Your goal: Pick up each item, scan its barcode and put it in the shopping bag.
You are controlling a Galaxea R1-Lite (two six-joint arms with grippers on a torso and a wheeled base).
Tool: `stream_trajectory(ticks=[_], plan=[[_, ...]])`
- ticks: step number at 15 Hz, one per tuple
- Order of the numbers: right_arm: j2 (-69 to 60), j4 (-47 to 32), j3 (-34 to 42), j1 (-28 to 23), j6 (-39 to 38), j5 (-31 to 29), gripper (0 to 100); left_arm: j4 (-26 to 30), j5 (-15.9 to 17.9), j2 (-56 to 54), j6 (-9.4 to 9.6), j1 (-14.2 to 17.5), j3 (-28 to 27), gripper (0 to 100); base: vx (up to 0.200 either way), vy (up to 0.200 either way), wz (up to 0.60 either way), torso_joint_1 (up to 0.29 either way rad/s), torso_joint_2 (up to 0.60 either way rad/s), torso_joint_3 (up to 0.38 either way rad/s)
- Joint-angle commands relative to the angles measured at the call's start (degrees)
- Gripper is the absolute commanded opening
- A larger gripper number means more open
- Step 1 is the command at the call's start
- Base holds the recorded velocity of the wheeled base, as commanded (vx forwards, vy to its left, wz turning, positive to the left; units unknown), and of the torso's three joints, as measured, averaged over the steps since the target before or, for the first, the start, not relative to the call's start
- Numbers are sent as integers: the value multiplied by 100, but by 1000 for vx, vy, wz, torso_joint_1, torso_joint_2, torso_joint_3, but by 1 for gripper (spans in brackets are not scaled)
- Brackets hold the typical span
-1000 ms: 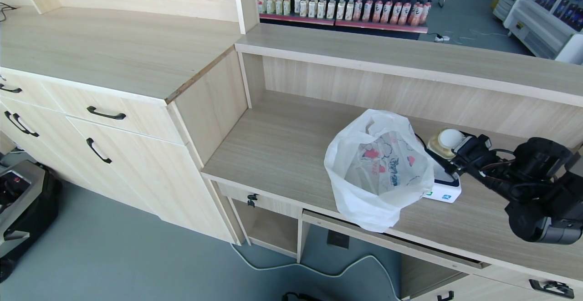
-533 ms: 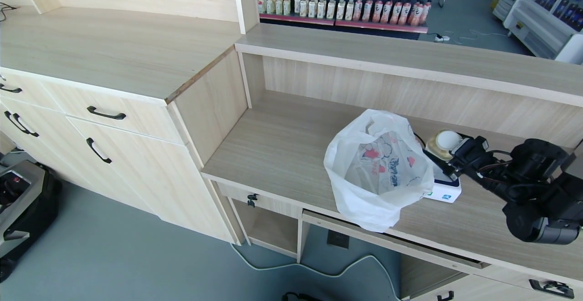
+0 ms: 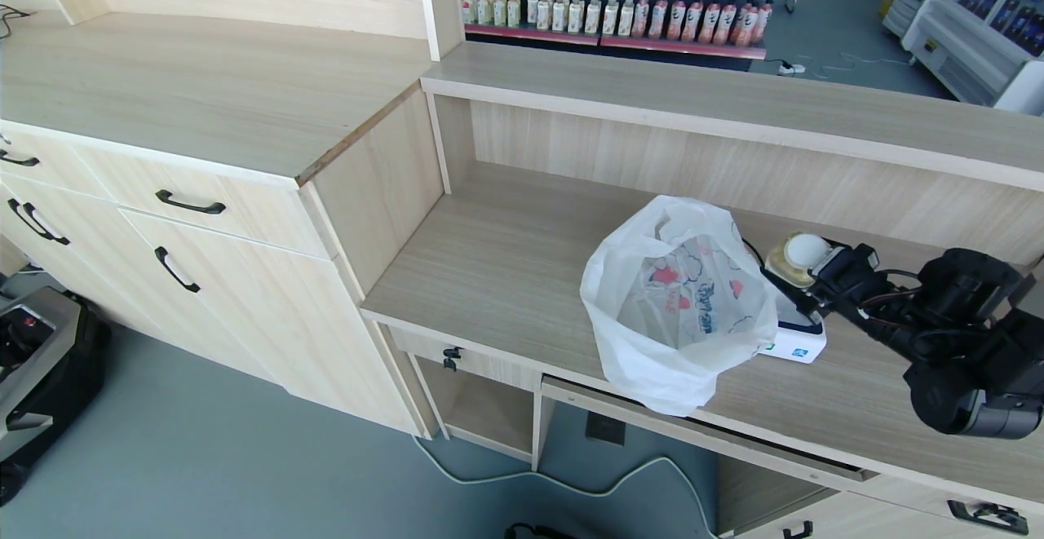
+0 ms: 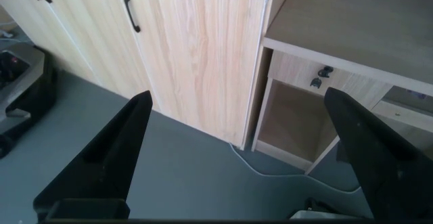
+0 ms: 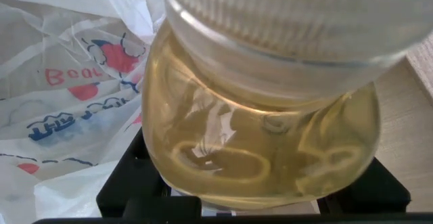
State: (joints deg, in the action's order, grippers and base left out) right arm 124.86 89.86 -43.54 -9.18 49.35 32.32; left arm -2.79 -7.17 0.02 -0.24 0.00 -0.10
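On the desk [image 3: 506, 278], right-hand side, the right end effector [image 3: 822, 267] is clamped on a jar [image 3: 801, 252] with a white cap and yellowish liquid. It holds the jar just over the scanner [image 3: 795, 342], which sits tight against the shopping bag [image 3: 677, 311]. The right wrist view has the jar [image 5: 260, 116] up close, with the gripper's dark fingers [image 5: 135, 193] under it and the bag's plastic [image 5: 74, 68] beside it. So I judge this to be the scan step: the jar is picked up, at the reader, not yet bagged. Red and blue print shows through the bag (an item already inside, or the bag's own print, can't tell). What's left: get the barcode read, then drop the jar in the bag mouth next to it. The left end effector [image 4: 238, 99] hangs low by the cabinet front, fingers spread wide, nothing between them.
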Motion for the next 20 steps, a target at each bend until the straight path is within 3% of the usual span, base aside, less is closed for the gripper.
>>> stream_trajectory(ticks=[1, 3, 6, 8, 9, 11, 12, 13, 15, 20], plan=[[-568, -12, 48, -154, -206, -24, 0, -2, -4, -2, -2, 0, 1, 100, 0, 0, 0, 0, 0, 0], [-2088, -759, 645, -462, -936, -402, 0, -2, -4, -2, -2, 0, 1, 100, 0, 0, 0, 0, 0, 0], [-4602, -3202, 1472, -1394, -1577, -1606, 0, -2, -4, -2, -2, 0, 1, 100, 0, 0, 0, 0, 0, 0], [-5665, -4618, 1445, -1552, -2368, -2309, 0, -2, -4, -2, -2, 0, 1, 100, 0, 0, 0, 0, 0, 0], [-6254, -5435, 1480, -1569, -2957, -3179, 0, -2, -4, -2, -2, 0, 1, 100, 0, 0, 0, 0, 0, 0], [-6641, -6208, 1621, -1499, -3959, -4225, 0, -2, -4, -2, -2, 0, 1, 100, 0, 0, 0, 0, 0, 0], [-6667, -6270, 1621, -1438, -4179, -4357, 0, -2, -4, -2, -2, 0, 1, 100, 0, 0, 0, 0, 0, 0], [-6782, -6410, 1700, -1051, -5093, -4849, 0, -2, -4, -2, -2, 0, 1, 100, 0, 0, 0, 0, 0, 0], [-6878, -6507, 1727, -831, -5954, -4893, 0, -2, -4, -2, -2, 0, 1, 100, 0, 0, 0, 0, 0, 0], [-7045, -6490, 1797, -523, -6086, -4726, 0, -2, -4, -2, -2, 0, 1, 100, 0, 0, 0, 0, 0, 0]])
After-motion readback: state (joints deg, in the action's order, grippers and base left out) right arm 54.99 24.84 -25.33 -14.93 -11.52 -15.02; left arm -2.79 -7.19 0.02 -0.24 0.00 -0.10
